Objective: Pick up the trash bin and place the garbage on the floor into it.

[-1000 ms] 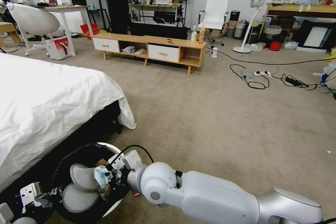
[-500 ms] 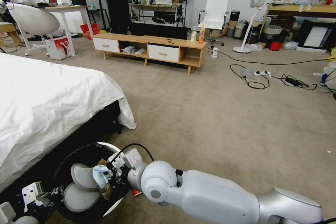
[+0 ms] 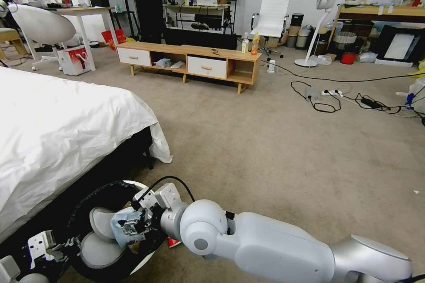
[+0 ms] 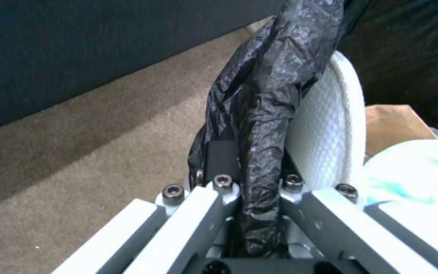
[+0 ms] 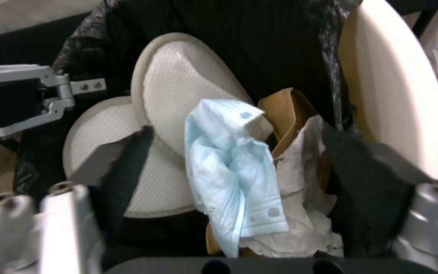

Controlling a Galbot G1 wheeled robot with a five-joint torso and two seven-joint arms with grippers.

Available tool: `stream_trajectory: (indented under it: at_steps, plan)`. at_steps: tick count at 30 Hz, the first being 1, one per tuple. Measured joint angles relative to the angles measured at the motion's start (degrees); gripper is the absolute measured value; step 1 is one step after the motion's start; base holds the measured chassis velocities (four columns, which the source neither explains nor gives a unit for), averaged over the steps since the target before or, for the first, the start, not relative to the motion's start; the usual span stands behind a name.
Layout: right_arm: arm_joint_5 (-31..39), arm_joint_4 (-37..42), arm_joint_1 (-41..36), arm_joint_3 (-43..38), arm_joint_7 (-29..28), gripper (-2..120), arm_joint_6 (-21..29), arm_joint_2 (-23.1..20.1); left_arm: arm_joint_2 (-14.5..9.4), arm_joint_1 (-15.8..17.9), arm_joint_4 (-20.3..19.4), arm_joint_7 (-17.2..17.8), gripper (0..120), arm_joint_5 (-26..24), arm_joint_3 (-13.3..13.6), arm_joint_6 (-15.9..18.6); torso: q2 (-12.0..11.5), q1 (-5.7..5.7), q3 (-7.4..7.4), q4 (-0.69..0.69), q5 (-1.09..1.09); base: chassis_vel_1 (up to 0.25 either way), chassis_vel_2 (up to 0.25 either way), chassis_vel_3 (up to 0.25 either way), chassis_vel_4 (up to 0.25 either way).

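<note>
You're looking across the floor (image 3: 274,150), and it's stretching wide and beige out to the low wooden cabinet (image 3: 190,62) at the far side, with the bed (image 3: 57,124) lying big and white on your left. Down at the near edge, beside the bed's foot, the trash bin (image 3: 141,257) is sitting tilted toward you, black liner (image 3: 95,194) bunching over its rim.

Your right arm is reaching in from the right, and the right claw (image 3: 128,225) is hanging over the bin's mouth. The head view is giving you the room; the right wrist view is giving you the bin's inside. There the right claw (image 5: 239,179) is standing spread, its dark pads wide apart, with the light blue face mask (image 5: 234,175) lying loose between them, touching neither.

Inside the bin, two white flaps (image 5: 178,87) are overlapping at the middle. The mask is draping over them, lying on the white tissue wad (image 5: 305,213), with the brown paper bag (image 5: 287,110) poking up just behind.

The left wrist view is showing you the grip: your left claw (image 4: 254,213) is pinching the liner (image 4: 270,99), pressed together on it. A scrap of red is peeking out on the floor just beside the bin, under your right arm.
</note>
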State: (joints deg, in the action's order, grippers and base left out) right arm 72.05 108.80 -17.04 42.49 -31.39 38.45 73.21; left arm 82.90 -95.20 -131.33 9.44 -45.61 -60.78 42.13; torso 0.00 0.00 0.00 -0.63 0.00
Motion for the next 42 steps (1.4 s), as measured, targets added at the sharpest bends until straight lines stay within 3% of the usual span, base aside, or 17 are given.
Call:
stream_trajectory:
  at_steps: [4, 19, 24, 33, 35, 38, 41, 42]
  plan:
    - [0.35, 0.96, -0.05, -0.29, -0.49, 99, 0.20, -0.19, 0.07, -0.10, -0.16, -0.02, 1, 0.04, 0.12, 0.00, 0.00, 0.00, 0.00, 0.00, 0.00, 0.000, 0.000, 0.000, 0.000]
    - [2.65, 6.90, 0.25, -4.66, -1.46, 100, 0.64, -1.61, 0.35, -0.35, -0.08, -0.19, 1, 0.57, 0.21, 0.00, 0.00, 0.00, 0.00, 0.00, 0.00, 0.000, 0.000, 0.000, 0.000]
    - [3.70, 10.59, 0.33, -7.66, -1.48, 100, 0.65, -3.68, 0.35, -0.40, 0.16, -0.19, 1, 0.66, 0.06, 0.00, 0.00, 0.00, 0.00, 0.01, 0.00, 0.000, 0.000, 0.000, 0.000]
    - [4.39, 16.37, -4.37, -17.93, 0.27, 100, -1.07, -12.58, 0.37, -0.75, -0.08, -0.19, 1, 0.73, -0.20, 0.00, 0.00, 0.00, 0.00, -0.01, 0.02, 0.000, 0.000, 0.000, 0.000]
    - [3.15, 18.80, -7.81, -22.80, 2.45, 100, -4.05, -16.23, 0.38, -0.82, -0.15, -0.19, 1, 0.73, -0.56, 0.00, 0.00, 0.00, 0.00, -0.02, 0.02, 0.000, 0.000, 0.000, 0.000]
    - [2.10, 19.44, -8.69, -23.95, 3.28, 100, -5.82, -17.19, 0.35, -0.87, -0.16, -0.22, 1, 0.73, -0.66, 0.00, 0.00, 0.00, 0.00, -0.02, 0.02, 0.000, 0.000, 0.000, 0.000]
    - [-5.35, 21.23, -12.57, -28.66, 6.87, 100, -14.21, -20.00, 0.43, -1.03, -0.21, -0.45, 1, 0.73, -0.89, 0.00, 0.00, 0.00, 0.00, 0.02, 0.01, 0.000, 0.000, 0.000, 0.000]
    - [-5.35, 21.23, -12.57, -28.66, 6.87, 100, -14.21, -20.00, 0.43, -1.03, -0.21, -0.45, 1, 0.73, -0.89, 0.00, 0.00, 0.00, 0.00, 0.02, 0.01, 0.000, 0.000, 0.000, 0.000]
